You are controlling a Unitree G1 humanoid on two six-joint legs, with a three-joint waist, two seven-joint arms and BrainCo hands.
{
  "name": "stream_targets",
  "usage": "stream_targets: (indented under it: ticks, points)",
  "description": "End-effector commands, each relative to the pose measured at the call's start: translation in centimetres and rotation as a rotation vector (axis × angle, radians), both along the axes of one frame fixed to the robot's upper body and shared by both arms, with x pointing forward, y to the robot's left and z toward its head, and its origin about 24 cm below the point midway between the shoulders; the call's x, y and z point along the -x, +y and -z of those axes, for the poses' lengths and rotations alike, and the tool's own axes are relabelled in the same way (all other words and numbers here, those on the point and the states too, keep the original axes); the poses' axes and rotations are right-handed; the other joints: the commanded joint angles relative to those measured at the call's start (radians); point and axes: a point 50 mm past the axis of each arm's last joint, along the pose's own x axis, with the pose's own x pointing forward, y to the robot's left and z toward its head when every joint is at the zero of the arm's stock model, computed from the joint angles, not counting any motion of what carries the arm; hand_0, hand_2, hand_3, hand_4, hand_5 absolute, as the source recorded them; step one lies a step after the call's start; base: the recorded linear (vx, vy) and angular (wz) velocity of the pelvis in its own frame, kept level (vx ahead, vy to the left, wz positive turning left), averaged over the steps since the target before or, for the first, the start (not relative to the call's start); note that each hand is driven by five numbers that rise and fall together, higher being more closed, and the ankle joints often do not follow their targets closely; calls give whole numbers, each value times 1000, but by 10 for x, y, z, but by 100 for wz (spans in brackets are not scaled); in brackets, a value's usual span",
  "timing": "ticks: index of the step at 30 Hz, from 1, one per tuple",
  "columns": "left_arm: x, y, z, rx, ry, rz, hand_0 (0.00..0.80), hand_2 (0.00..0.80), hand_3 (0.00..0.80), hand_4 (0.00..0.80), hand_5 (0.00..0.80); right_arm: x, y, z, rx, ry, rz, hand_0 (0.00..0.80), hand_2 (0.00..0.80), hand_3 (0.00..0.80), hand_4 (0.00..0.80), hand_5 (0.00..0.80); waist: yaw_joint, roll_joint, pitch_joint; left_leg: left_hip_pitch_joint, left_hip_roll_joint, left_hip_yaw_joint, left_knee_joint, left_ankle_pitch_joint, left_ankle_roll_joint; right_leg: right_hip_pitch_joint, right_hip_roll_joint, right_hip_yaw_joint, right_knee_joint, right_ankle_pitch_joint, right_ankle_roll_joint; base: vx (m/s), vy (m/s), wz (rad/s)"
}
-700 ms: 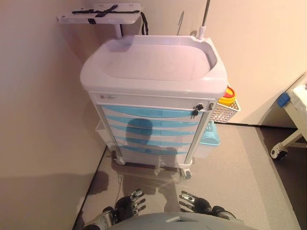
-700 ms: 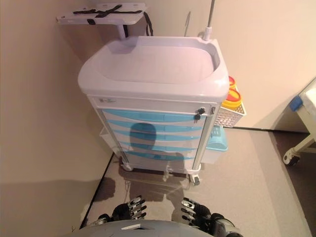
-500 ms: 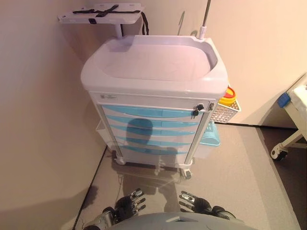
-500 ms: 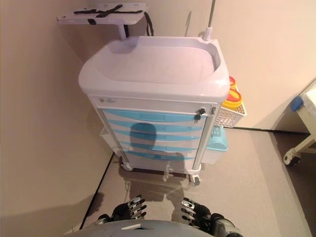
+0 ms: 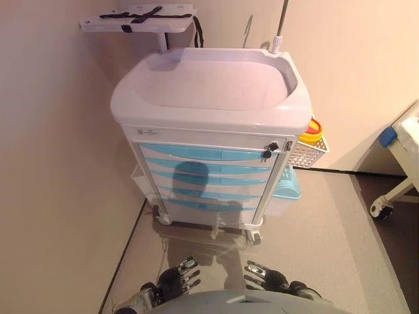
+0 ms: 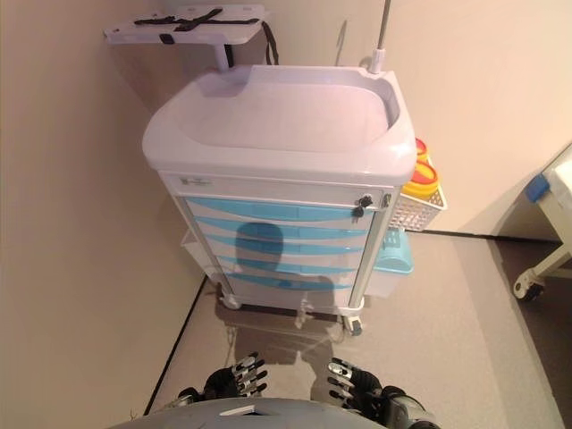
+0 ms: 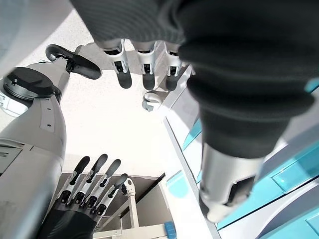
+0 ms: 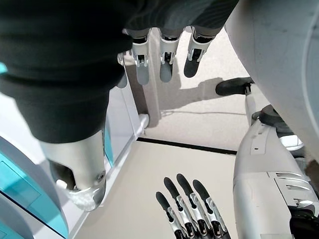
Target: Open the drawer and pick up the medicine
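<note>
While nothing has moved lately, both robot hands, left (image 5: 175, 280) and right (image 5: 267, 277), hang open and empty, far from the shut drawers (image 5: 205, 153).

small cart label (image 5: 149, 133), print unreadable

The cart (image 5: 209, 91) has a pale lilac-white top and frame, with light blue drawers (image 5: 206, 171) banded in white (a dark lock (image 5: 267, 152) sits at the top drawer's corner). A white mesh basket (image 5: 308, 153) on its side holds a yellow tub (image 5: 312, 135) with a red lid. The walls (image 5: 52, 163) are beige, the floor (image 5: 321, 242) grey-brown. Both hands (image 5: 177, 280) (image 5: 265, 277) are silver with dark tips
</note>
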Motion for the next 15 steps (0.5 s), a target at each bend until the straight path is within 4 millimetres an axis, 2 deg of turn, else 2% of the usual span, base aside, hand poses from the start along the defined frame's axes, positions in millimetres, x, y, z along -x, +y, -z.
stream_targets:
  ticks: [1, 10, 15]
  points:
    - [-11, -9, -2, 30, -30, -33, 0, 0, 0, 0, 0, -8, 15, 0, -45, -6, -24, 0, 0, 0, 0, 0, 10, -26, 35, -38, -59, -27, 6, -9, 47, 54, -16, -18, 18, -24, 39, 0, 0, 0]
    - [-11, -9, -3, 82, -21, -112, 0, 0, 0, 0, 0, -11, 14, -2, -57, -50, -11, 0, 0, 0, 0, 0, 11, -28, 51, -41, -57, -32, 6, -6, 48, 50, -19, -18, 23, -24, 39, 4, 2, 0]
    - [-16, -12, -7, 159, -38, -169, 0, 0, 0, 0, 0, -20, 14, -8, -95, -137, 19, 0, 0, 0, 0, 0, 7, -33, 73, -46, -49, -31, 6, -2, 48, 33, -22, -7, 39, -27, 39, 12, 10, 0]
